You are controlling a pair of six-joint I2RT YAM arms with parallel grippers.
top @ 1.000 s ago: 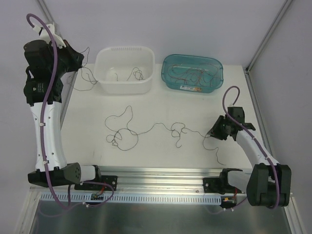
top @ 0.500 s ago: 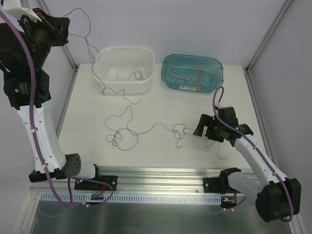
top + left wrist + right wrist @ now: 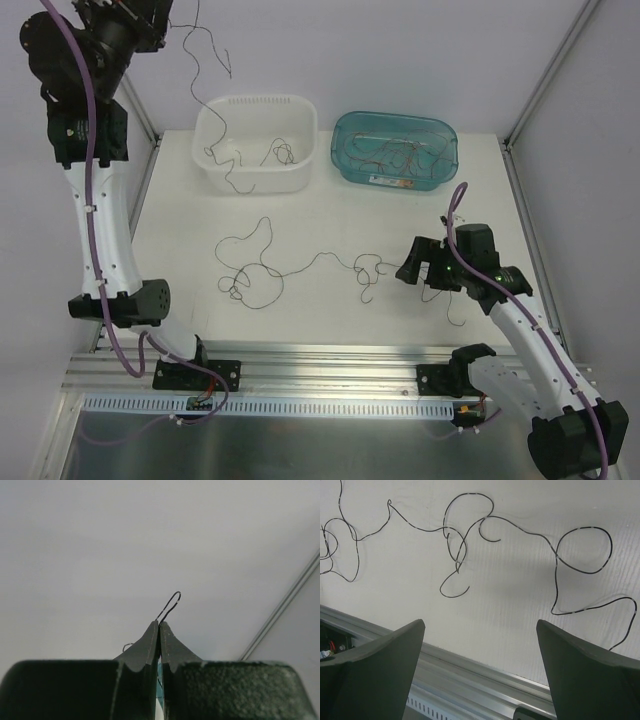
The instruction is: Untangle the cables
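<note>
My left gripper (image 3: 152, 18) is raised high at the top left, shut on a thin black cable (image 3: 230, 72). That cable hangs down in curls in front of the white basin (image 3: 300, 110). In the left wrist view a small loop of the cable (image 3: 172, 602) sticks out past the closed left gripper (image 3: 159, 623). More cables (image 3: 320, 256) lie on the table, tangled in loops at the left and trailing right. My right gripper (image 3: 420, 272) hovers low over their right end, open with nothing between its jaws. Under the right gripper (image 3: 480, 625) the curly cable (image 3: 455, 555) lies flat on the table.
The white basin holds a few loose cables. A teal container (image 3: 345, 125) beside it at the back holds several red-brown and black cables. An aluminium rail (image 3: 330, 352) runs along the table's near edge. Frame posts stand at the back corners.
The left arm has lifted its cable much higher and to the right, so the strand now hangs at the basin. The right gripper has opened wide and shifted left along the table cable.
</note>
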